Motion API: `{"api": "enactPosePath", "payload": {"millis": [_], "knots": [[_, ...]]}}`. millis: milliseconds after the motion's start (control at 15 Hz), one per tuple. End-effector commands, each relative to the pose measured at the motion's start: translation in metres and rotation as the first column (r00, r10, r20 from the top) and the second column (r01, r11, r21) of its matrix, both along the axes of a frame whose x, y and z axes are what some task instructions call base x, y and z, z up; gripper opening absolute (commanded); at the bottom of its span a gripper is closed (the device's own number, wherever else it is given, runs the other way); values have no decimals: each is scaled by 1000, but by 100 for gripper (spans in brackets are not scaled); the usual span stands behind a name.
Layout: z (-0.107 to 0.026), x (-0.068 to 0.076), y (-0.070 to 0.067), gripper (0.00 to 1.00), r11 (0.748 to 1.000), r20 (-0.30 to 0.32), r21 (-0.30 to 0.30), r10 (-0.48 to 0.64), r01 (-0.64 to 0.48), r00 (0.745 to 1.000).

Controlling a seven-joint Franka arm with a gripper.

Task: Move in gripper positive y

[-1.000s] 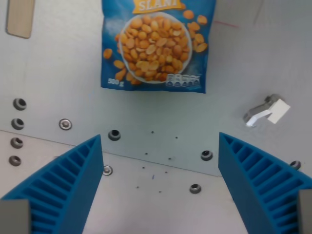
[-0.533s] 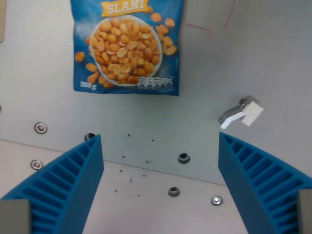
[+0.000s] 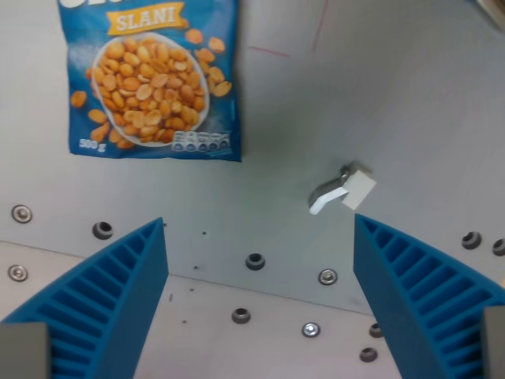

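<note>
Wide apart stand the two blue ribbed fingers of the claw [image 3: 256, 304], one [image 3: 95, 304] at the wrist view's lower left and the other [image 3: 430, 296] at its lower right, with nothing held between them. Only bare grey table [image 3: 394, 95] shows in the gap.

Between the fingers the metal surface carries a scatter of small fittings: a dark hole [image 3: 255, 261] near the middle, a second one [image 3: 241, 316] lower down, and a bright screw [image 3: 311, 329] just to the wrist view's right of that. Another screw [image 3: 327, 276] sits close to the inner edge of the right-hand finger. A faint seam runs across the surface at about the level of the fingertips.

Ahead of the claw and nearer the right-hand finger lies a small white and grey bracket [image 3: 341, 189], clear of both fingers and touching nothing else.

Farther ahead, beyond the left-hand finger, a blue bag of peanuts [image 3: 150, 79] lies flat on the table, well apart from the claw. It is sealed; its front shows a printed bowl heaped with golden nuts, the word "SLANI" on a yellow band, and "500 g" at its lower corner. Its top runs out of the picture.

More holes [image 3: 471, 239] sit past the right-hand finger, and screws [image 3: 21, 213] past the left.
</note>
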State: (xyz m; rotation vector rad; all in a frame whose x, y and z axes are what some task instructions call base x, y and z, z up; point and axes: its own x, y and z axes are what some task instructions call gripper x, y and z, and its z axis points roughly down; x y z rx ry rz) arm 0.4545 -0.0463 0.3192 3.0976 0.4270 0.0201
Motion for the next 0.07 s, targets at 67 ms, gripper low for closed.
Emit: {"api": "enactPosePath", "payload": {"millis": [67], "knots": [[2, 9, -15, 100, 1000, -15, 7, 21, -21, 1000]]}}
